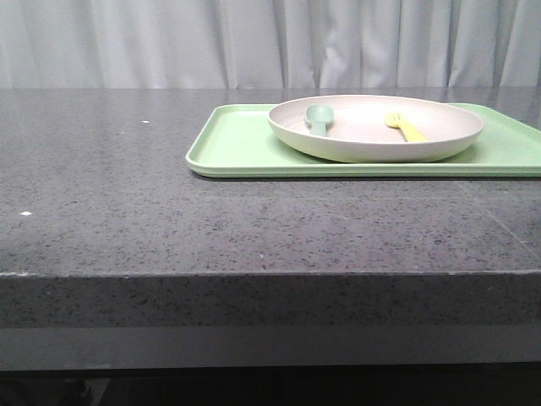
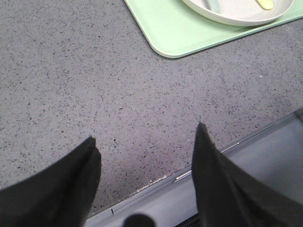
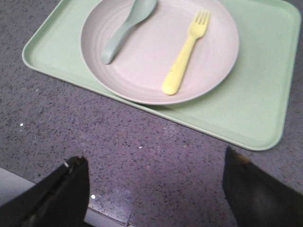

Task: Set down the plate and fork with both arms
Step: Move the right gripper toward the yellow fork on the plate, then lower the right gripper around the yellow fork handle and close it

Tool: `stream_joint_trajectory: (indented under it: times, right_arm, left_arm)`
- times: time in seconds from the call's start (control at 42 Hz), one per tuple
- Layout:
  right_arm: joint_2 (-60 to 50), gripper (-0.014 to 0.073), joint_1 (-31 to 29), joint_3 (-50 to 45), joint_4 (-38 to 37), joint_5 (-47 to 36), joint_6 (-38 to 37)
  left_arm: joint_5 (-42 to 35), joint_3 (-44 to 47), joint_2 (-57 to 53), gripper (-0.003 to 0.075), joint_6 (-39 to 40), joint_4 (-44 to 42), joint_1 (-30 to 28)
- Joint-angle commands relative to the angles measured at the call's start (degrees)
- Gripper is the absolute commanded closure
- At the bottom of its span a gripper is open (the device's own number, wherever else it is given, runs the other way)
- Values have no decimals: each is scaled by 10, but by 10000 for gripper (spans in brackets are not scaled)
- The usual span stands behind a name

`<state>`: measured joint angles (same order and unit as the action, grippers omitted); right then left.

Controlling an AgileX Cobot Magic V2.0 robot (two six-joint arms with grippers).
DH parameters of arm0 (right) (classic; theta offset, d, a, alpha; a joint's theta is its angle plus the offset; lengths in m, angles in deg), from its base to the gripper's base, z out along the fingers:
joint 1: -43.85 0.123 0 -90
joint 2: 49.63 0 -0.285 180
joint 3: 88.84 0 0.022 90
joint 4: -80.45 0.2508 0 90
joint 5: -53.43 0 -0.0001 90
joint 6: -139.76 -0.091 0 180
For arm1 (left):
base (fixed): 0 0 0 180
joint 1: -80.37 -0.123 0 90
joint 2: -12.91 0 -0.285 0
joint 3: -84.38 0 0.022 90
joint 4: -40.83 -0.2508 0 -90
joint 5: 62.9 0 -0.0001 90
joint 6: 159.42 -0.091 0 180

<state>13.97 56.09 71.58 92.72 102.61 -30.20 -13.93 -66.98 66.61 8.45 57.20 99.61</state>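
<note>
Apparently nothing of the task had begun when we looked: the plate (image 1: 376, 135) sat on the light-green tray (image 1: 245, 148) at the far right of the dark speckled surface (image 1: 169, 211), and the fork (image 3: 184, 54) lay inside the plate on its right half, tines pointing away from us, with a pale teal spoon (image 3: 125, 30) lying well apart from it on the left half. We judged that both plate and fork remained to be picked up and placed. Neither arm appeared in the front view. From the wrist cameras we saw the left pincer (image 2: 144, 142) hovering over the bare near edge of the surface, to the left of the tray, jaws partly open and holding nothing. The right pincer (image 3: 154, 163) hung near the tray's near edge, facing the plate, wide apart and likewise empty, touching neither tray nor plate.
</note>
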Motion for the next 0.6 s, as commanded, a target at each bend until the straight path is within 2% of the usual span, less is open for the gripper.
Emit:
stream_joint_trajectory:
  times: [0.0, 0.214, 0.333, 0.571]
  right_arm:
    - [54, 35, 20, 66, 2, 2, 8]
    - [197, 68, 27, 193, -62, 82, -61]
    - [262, 68, 27, 261, -105, 101, -95]
    - [367, 68, 27, 358, -141, 134, -147]
  left_arm:
    - [-34, -14, -3, 299, -1, 8, -2]
    - [-34, -14, -3, 299, -1, 8, -2]
    - [-34, -14, -3, 299, -1, 8, -2]
    - [-39, -13, -3, 299, -1, 8, -2]
